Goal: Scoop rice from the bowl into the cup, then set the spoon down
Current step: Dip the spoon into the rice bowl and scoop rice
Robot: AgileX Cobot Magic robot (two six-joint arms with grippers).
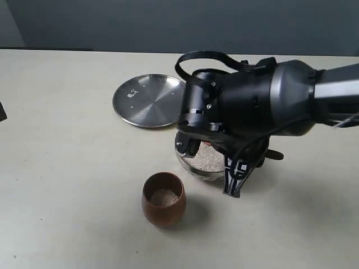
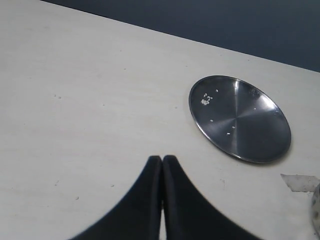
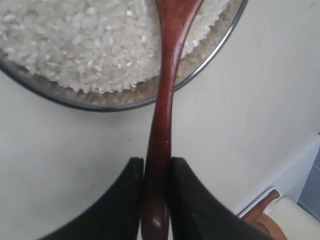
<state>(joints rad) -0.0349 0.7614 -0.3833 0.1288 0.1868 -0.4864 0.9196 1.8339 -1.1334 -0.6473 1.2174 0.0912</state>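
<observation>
Right pincer (image 3: pixel 156 167) pinching spoon (image 3: pixel 164 85) by the handle; head over rice (image 3: pixel 75 40) in bowl (image 3: pixel 212 59). Cup (image 1: pixel 163 199) just beside bowl on worktop (image 1: pixel 67 168), holds some rice. I judge mid-task: another scoop in hand, spoon not yet set down. Left pincer (image 2: pixel 162 162) pressed together, empty.

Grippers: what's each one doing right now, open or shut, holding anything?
Left gripper: shut, holding nothing.
Right gripper: shut on the spoon handle; the spoon reaches over the rice in the bowl.
</observation>
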